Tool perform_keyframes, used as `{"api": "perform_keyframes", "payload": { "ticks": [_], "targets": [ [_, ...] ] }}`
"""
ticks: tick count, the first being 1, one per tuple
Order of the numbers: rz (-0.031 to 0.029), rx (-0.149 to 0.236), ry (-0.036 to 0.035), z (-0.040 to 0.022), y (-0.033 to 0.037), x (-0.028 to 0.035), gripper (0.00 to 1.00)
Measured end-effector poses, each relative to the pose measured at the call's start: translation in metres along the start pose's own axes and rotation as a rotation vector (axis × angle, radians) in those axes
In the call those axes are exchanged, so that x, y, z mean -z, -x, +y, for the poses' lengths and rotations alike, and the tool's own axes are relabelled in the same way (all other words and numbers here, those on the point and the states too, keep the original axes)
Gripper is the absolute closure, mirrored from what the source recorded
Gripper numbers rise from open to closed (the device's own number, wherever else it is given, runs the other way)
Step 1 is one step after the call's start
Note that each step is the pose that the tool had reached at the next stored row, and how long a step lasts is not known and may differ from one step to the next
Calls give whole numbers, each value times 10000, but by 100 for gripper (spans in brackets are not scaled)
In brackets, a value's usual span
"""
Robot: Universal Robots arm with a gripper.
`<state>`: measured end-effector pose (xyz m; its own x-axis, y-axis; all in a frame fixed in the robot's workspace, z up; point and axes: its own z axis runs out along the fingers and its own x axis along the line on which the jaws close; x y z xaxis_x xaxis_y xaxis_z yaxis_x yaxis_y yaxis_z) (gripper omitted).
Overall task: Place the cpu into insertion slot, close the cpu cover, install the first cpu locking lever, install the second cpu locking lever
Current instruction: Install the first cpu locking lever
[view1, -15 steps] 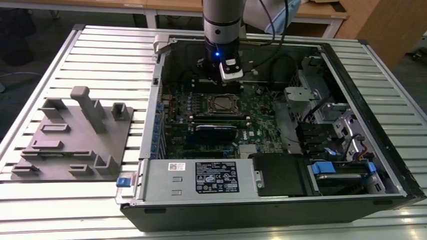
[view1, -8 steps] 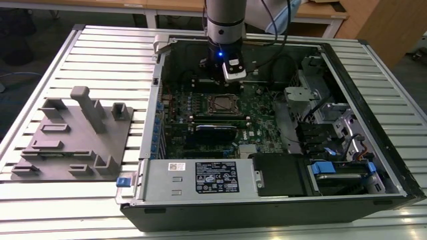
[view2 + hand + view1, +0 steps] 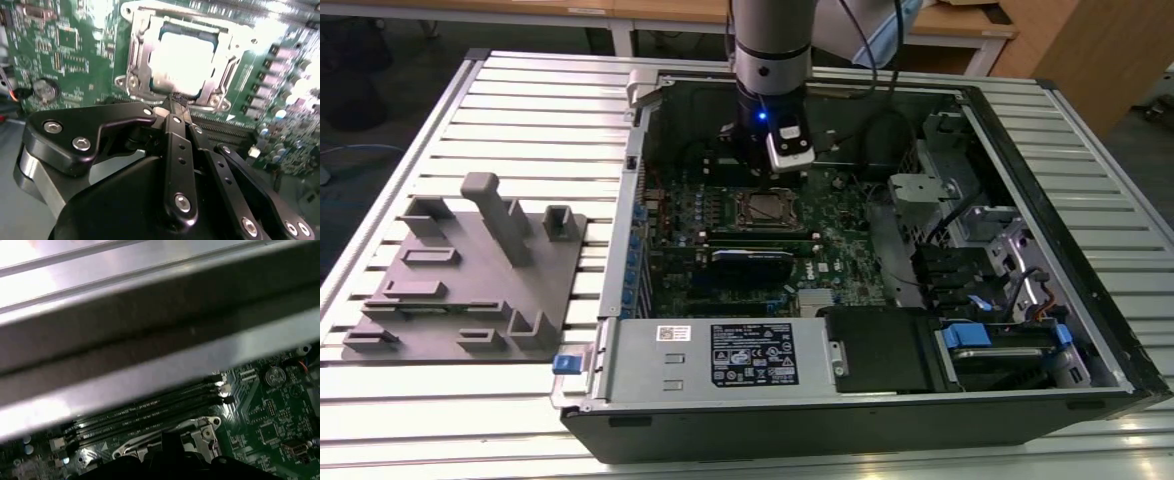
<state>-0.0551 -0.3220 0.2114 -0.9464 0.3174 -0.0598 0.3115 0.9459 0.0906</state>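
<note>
CPU (image 3: 182, 62): small, flat, light, rigid and fragile chip, seated in the motherboard socket under its cover (image 3: 137, 60); you handle it by its edges; gripper (image 3: 176, 100) above, jaws pinched together, holding nothing.

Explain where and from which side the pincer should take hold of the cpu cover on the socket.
Probably grip the cpu cover by its thin frame edge nearest the pincer, coming down from above. It appears to lie flat around the cpu, so only the outer rim offers a lip to pinch.
</note>
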Motion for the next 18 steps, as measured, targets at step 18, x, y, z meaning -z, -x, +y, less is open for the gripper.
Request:
{"api": "perform_keyframes", "payload": {
  "ticks": [18],
  "targets": [
    [0, 1, -1, -125, 58, 183, 90]
  ]
}}
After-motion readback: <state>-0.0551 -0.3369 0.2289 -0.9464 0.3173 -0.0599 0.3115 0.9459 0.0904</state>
